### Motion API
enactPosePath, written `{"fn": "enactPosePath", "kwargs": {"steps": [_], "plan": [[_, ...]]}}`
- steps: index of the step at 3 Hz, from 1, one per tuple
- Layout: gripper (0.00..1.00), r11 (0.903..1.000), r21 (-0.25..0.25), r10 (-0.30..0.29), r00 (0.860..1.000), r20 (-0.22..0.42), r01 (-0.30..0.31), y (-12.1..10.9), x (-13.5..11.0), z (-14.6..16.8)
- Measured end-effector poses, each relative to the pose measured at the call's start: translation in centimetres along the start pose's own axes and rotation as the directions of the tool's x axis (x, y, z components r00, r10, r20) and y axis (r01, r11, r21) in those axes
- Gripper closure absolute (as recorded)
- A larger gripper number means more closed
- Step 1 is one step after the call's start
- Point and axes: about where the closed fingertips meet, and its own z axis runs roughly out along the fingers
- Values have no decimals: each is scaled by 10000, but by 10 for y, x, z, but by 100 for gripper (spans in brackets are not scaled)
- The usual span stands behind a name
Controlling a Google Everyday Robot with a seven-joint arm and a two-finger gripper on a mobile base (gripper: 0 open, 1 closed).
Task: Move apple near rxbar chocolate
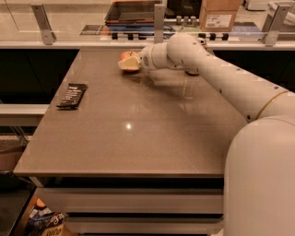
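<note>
The apple (125, 56), small and red-orange, sits on the brown table (138, 138) near its far edge, left of the middle. My gripper (129, 63) is right at the apple, reaching in from the right, and its cream-coloured end covers the apple's front and right side. The rxbar chocolate (72, 95), a flat black bar with white lettering, lies near the table's left edge, well to the front left of the apple. My white arm (221, 78) stretches over the right part of the table.
A glass barrier with metal posts (159, 20) runs behind the table. Beyond it are a dark tray (131, 11) and a cardboard box (219, 14). Snack packets (44, 221) lie on the floor at the lower left.
</note>
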Motion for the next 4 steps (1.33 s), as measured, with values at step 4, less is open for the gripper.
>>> {"fn": "enactPosePath", "kwargs": {"steps": [4], "plan": [[100,9999,-124,2,10000,-56,-3,6,3,7]]}}
